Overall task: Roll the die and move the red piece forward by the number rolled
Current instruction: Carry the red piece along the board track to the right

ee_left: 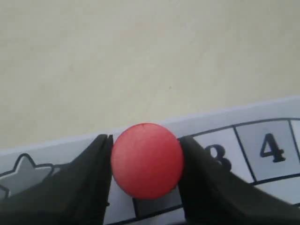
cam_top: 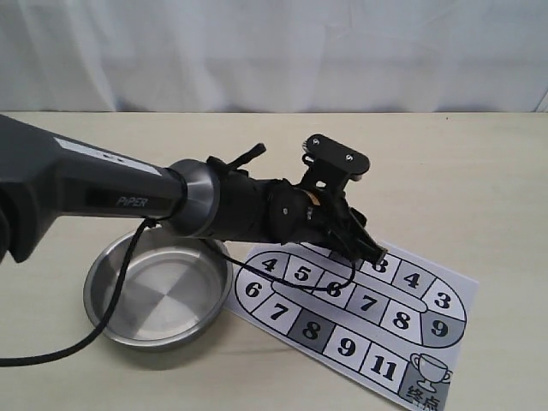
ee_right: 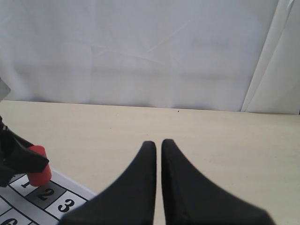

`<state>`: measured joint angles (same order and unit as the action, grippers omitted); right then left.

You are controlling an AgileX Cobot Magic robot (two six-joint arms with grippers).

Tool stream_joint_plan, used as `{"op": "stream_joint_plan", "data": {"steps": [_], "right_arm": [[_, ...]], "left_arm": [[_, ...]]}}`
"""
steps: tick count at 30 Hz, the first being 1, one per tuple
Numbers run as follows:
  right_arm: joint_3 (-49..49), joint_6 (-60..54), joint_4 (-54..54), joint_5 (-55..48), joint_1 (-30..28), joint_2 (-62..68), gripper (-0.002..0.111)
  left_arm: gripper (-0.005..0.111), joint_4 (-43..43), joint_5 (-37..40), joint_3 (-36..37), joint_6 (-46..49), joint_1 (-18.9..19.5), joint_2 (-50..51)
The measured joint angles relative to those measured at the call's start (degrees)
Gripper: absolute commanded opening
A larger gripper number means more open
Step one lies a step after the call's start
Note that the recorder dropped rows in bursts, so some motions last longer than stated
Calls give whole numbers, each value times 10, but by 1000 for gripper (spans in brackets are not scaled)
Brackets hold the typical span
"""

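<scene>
My left fingers (ee_left: 206, 183) pinch the red piece (ee_left: 146, 161).
Likely light, rigid, slick: hold mid-sides; my right fingers (ee_right: 140, 187) sit slightly apart.

The left fingers (ee_left: 89, 187) look like matt black plastic. Between them, the red piece (ee_left: 146, 161) has a smooth skin with little shine. Beneath them lies the board sheet (cam_top: 368, 305), flat printed paper. Beside them, the bowl (cam_top: 171, 300) is brushed metal with a circular sheen. The counter (cam_top: 462, 171) is pale, smooth and matt.
</scene>
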<state>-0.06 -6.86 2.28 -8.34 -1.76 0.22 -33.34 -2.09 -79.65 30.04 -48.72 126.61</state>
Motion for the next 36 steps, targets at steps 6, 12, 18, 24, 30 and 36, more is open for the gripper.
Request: {"op": "stream_joint_plan", "data": {"steps": [6, 12, 18, 24, 30, 36], "right_arm": [[0, 0, 0, 0, 0, 0, 4], [0, 0, 0, 0, 0, 0, 4], [0, 0, 0, 0, 0, 0, 4], [0, 0, 0, 0, 0, 0, 4], [0, 0, 0, 0, 0, 0, 4], [0, 0, 0, 0, 0, 0, 4]], "left_arm": [[0, 0, -8, 0, 0, 0, 25], [0, 1, -11, 0, 0, -6, -12], [0, 1, -20, -7, 0, -38, -14], [0, 15, -42, -7, 0, -45, 27], [0, 26, -56, -11, 0, -47, 45], [0, 37, -44, -45, 0, -48, 49]]}}
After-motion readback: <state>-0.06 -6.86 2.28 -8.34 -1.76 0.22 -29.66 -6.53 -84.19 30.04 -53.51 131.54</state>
